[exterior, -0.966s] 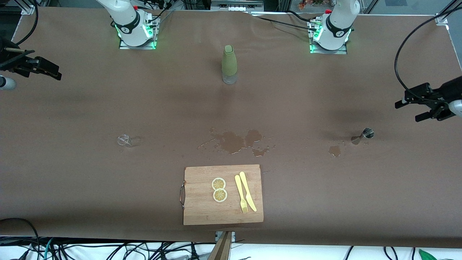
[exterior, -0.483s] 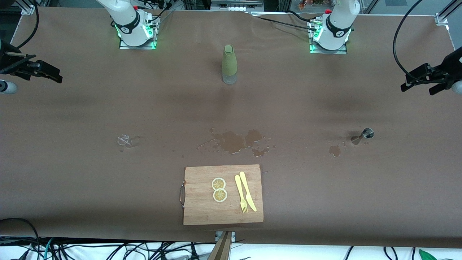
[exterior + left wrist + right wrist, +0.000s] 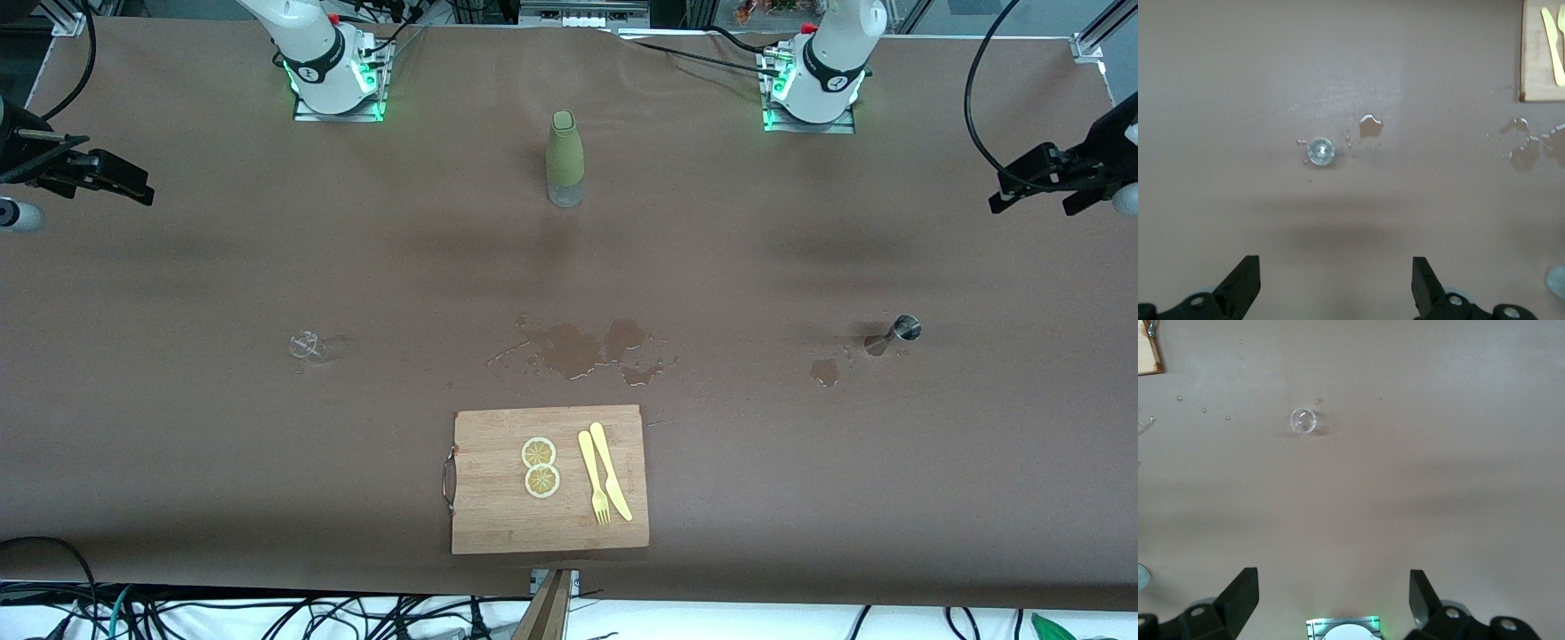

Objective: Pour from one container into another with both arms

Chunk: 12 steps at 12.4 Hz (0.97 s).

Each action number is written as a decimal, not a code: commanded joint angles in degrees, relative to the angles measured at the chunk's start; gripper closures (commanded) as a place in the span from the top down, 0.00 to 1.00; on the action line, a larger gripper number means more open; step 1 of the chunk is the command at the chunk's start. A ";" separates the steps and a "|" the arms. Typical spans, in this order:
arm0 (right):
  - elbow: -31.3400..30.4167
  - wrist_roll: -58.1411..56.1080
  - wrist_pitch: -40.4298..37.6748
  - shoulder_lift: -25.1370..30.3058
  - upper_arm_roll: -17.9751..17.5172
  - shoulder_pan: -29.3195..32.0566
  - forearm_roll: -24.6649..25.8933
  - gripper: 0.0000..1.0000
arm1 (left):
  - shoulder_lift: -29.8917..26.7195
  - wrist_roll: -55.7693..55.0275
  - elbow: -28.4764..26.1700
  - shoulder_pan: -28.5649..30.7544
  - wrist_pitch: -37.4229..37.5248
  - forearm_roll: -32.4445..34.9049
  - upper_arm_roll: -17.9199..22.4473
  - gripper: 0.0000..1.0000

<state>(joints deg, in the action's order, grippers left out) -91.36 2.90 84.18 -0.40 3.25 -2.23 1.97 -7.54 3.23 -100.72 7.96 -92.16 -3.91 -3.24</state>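
Note:
The tiny clear glass cup (image 3: 305, 345) (image 3: 1303, 421) stands upright toward the right arm's end of the table. The shiny silver jigger cup (image 3: 905, 329) (image 3: 1320, 151) stands toward the left arm's end, with small droplets around it. My left gripper (image 3: 1036, 197) (image 3: 1335, 267) hangs open and empty in the air over the table's end, well away from the jigger. My right gripper (image 3: 132, 184) (image 3: 1333, 583) hangs open and empty over the other end, well away from the glass cup.
An olive-green bottle (image 3: 564, 158) stands between the two bases. A wet spill (image 3: 578, 348) marks the table's middle, and a smaller puddle (image 3: 824, 371) (image 3: 1370, 124) lies beside the jigger. A wooden cutting board (image 3: 498, 520) holds two lemon slices (image 3: 540, 467), a yellow knife and fork (image 3: 605, 480).
My left gripper has drawn back from the jigger toward the bases' edge and the table's end. My right gripper has shifted only slightly. Both stay open.

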 commanded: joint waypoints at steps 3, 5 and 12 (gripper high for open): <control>1.45 0.27 -0.51 -0.57 -0.17 0.38 -0.92 1.00 | -1.51 -1.21 -0.18 -0.22 1.81 2.15 -0.81 1.00; 1.45 0.27 -0.59 -0.57 -0.17 0.38 -1.01 1.00 | -1.33 -1.21 -0.18 -0.22 1.90 2.15 -1.16 1.00; 1.45 0.27 -0.59 -0.57 -0.17 0.38 -1.10 1.00 | -0.01 -1.56 -0.18 0.04 3.66 2.15 -1.16 1.00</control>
<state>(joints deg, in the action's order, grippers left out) -91.36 2.90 84.18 -0.42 3.25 -2.23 1.95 -7.30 2.65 -100.96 7.98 -89.15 -3.88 -3.99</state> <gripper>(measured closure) 0.000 0.000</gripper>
